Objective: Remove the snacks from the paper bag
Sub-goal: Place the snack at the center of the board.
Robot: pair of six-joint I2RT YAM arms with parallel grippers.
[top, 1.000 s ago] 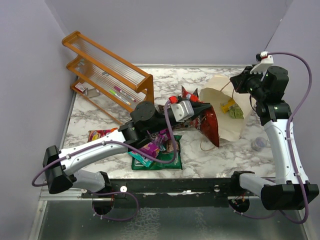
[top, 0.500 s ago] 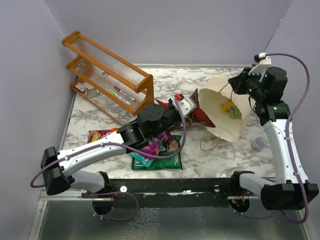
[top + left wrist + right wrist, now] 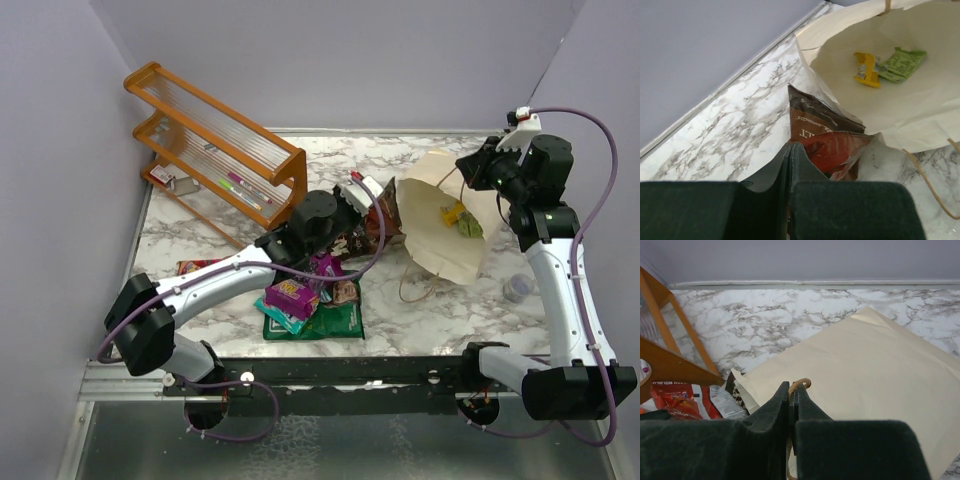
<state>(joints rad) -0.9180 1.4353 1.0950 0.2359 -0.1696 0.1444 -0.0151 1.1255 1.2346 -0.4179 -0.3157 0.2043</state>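
The beige paper bag (image 3: 452,250) lies on its side, mouth facing left. A yellow packet (image 3: 866,70) and a green packet (image 3: 900,65) lie inside it. My right gripper (image 3: 478,165) is shut on the bag's brown string handle (image 3: 801,383) and holds the top edge up. My left gripper (image 3: 372,195) is shut on the brown-and-red snack bag (image 3: 835,150) just outside the bag's mouth. A purple packet (image 3: 290,293), a green packet (image 3: 335,320), a dark brown one (image 3: 345,290) and a red one (image 3: 195,267) lie in a pile under my left arm.
The orange wooden rack (image 3: 215,150) stands at the back left, with pens (image 3: 240,185) on its lower shelf. A small clear cap (image 3: 517,288) lies right of the bag. A loose string handle (image 3: 412,290) trails in front of the bag. Purple walls close three sides.
My left gripper has pulled the brown-and-red snack bag back and to the left, away from the bag's mouth, and its elbow has swung right. The right gripper has kept hold of the handle.
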